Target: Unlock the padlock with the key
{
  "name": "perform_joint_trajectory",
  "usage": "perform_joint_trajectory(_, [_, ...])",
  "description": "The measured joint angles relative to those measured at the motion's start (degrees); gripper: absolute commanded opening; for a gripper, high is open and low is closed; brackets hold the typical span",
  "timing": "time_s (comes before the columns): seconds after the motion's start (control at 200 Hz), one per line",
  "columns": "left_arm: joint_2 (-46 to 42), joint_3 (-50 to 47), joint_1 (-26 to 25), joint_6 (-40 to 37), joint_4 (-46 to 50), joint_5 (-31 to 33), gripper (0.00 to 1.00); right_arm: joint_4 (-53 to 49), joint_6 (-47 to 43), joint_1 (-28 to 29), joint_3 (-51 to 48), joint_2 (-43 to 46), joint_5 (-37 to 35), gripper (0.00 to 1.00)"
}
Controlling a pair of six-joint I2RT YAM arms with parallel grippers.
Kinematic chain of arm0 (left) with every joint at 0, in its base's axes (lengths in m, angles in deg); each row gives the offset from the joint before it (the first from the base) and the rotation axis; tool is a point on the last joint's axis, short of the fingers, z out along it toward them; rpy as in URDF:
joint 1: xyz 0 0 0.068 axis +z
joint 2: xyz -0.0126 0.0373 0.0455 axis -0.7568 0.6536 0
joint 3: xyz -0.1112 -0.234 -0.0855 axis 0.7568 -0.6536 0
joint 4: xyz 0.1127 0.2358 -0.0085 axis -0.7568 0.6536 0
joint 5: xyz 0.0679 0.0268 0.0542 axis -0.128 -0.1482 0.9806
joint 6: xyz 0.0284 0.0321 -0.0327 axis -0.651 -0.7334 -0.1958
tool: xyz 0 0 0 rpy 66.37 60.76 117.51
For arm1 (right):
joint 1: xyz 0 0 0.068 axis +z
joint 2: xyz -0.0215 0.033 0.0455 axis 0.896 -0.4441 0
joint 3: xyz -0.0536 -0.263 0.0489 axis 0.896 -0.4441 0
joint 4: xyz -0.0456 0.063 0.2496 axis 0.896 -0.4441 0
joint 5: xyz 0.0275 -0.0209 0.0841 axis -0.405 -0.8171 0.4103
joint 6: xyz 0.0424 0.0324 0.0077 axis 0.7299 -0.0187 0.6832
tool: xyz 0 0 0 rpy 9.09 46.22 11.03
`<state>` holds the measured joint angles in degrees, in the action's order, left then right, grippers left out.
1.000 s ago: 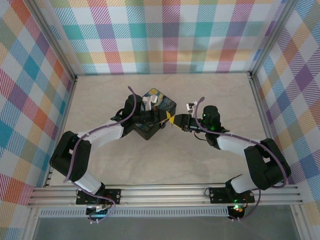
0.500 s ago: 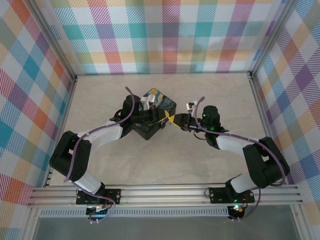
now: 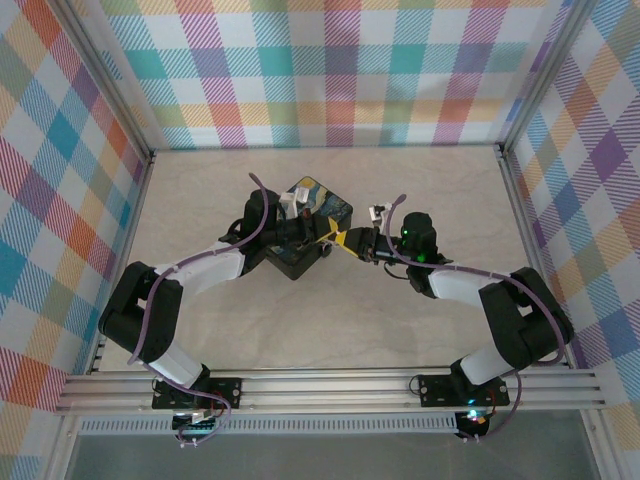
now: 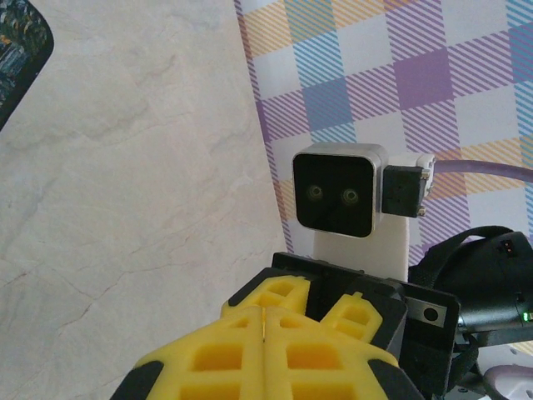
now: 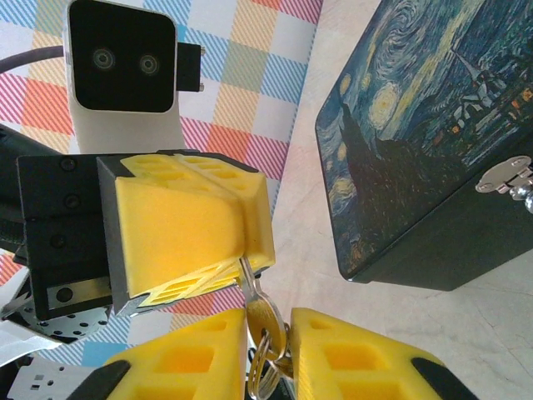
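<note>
The small silvery key [image 5: 264, 315] with its ring sits between the yellow fingers of my right gripper [image 5: 268, 329], which presses on the edges of the key's head. The blade runs up into the seam of my left gripper [image 5: 245, 248], which is shut on it. From above, the left gripper [image 3: 326, 240] and right gripper [image 3: 344, 241] meet tip to tip beside the painted tin box [image 3: 316, 226]. A silvery latch [image 5: 505, 176] shows on the box's front [image 5: 416, 142]; I cannot make out the padlock itself. In the left wrist view my left gripper [image 4: 265, 317] is pressed shut against the right gripper's fingertips [image 4: 288, 293].
The box's corner [image 4: 18, 58] shows at the left wrist view's upper left. Plaid walls [image 3: 330, 70] close the table on three sides. Bare marbled tabletop [image 3: 330, 320] lies in front of the grippers. The right wrist camera [image 4: 340, 193] faces the left one closely.
The right gripper has closed a little. The left arm and the box have stayed put.
</note>
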<state>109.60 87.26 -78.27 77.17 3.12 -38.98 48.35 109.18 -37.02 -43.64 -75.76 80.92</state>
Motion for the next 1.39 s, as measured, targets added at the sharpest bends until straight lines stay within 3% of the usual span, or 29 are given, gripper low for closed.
perform_joint_trajectory(0.455, [-0.02, -1.22, 0.04, 0.42, -2.29, -0.04, 0.00, 1.01, 0.83, 0.00, -0.57, 0.00, -0.55, 0.01])
perform_joint_trajectory(0.505, [-0.04, -1.44, 0.04, 0.39, -2.32, -0.04, 0.09, 0.96, 0.79, 0.00, -0.66, 0.00, -0.66, 0.00])
perform_joint_trajectory(0.575, [-0.11, -1.77, 0.09, 0.26, -2.34, -0.13, 0.33, 0.46, 0.42, 0.00, -0.74, 0.00, -0.76, 0.00])
perform_joint_trajectory(0.625, [-0.20, -2.08, 0.17, 0.35, -2.12, -0.04, 0.41, -0.52, -0.28, 0.02, -0.74, 0.28, -0.92, 0.00])
perform_joint_trajectory(0.835, [-0.61, -2.93, 1.53, -0.33, -0.24, 0.00, 0.48, -9.40, -6.64, 0.04, -0.74, 4.59, -1.55, 0.00])
perform_joint_trajectory(1.07, [-2.97, -2.93, 1.86, -3.69, 6.54, 1.60, 0.54, -26.77, -17.88, 0.04, 1.40, 9.33, -2.89, 0.00])
perform_joint_trajectory(1.225, [-7.08, -2.40, 0.26, -6.23, 18.25, 11.30, 0.60, -35.80, -24.41, 0.04, 2.60, 10.64, -4.63, 0.00])
perform_joint_trajectory(1.395, [-11.85, -2.14, -9.20, -4.09, 28.74, 29.97, 0.69, -44.57, -29.59, -0.66, 3.37, 10.64, -7.43, 0.00])
